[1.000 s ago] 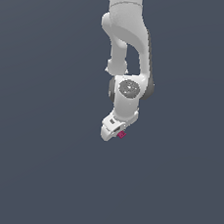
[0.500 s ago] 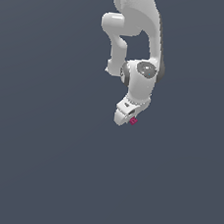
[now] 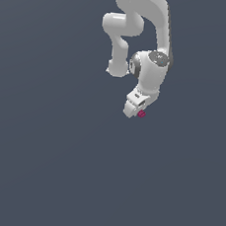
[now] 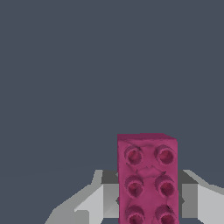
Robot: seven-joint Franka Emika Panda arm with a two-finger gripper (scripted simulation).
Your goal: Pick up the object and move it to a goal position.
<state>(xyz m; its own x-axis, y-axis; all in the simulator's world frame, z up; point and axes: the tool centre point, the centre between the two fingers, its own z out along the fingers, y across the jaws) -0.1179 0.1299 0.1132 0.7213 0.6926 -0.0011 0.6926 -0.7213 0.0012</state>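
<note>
The object (image 4: 147,177) is a magenta-pink brick with round studs on top, clamped between the grey fingers (image 4: 109,199) in the wrist view. In the exterior view only a small pink corner of the object (image 3: 141,114) shows beside the white gripper (image 3: 136,110), which hangs under the arm's wrist, high above the grey ground. The gripper is shut on the brick. No goal marker shows in either view.
The white arm (image 3: 137,23) comes down from the top of the exterior view. Plain dark grey ground (image 3: 54,168) fills everything else.
The arm has carried the brick upward and toward the exterior view's right. The gripper has stayed shut on it throughout.
</note>
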